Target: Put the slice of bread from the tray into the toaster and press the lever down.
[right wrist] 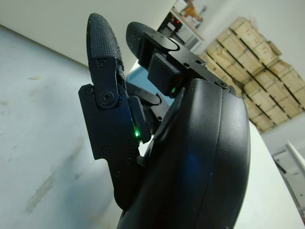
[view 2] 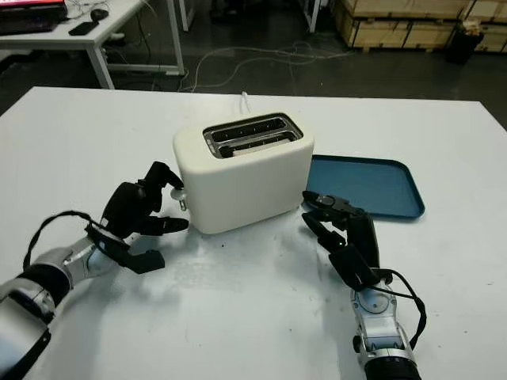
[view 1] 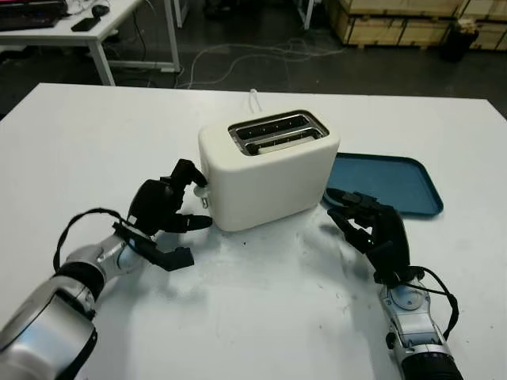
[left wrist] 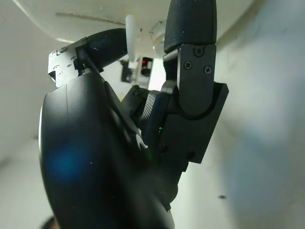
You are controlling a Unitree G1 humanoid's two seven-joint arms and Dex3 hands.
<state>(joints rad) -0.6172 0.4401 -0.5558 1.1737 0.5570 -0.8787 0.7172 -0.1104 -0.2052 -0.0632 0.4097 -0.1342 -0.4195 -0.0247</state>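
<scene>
The left robot hand is at the toaster's side, one finger on top of the small white lever, gripping nothing. The bread sits in a slot. The right robot hand waits open near the blue tray.

toaster: white, upright, table centre | tray: blue, just beside toaster

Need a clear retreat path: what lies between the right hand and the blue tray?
Bare white table; the right hand sits just short of the blue tray, seen in the left eye view.
</scene>
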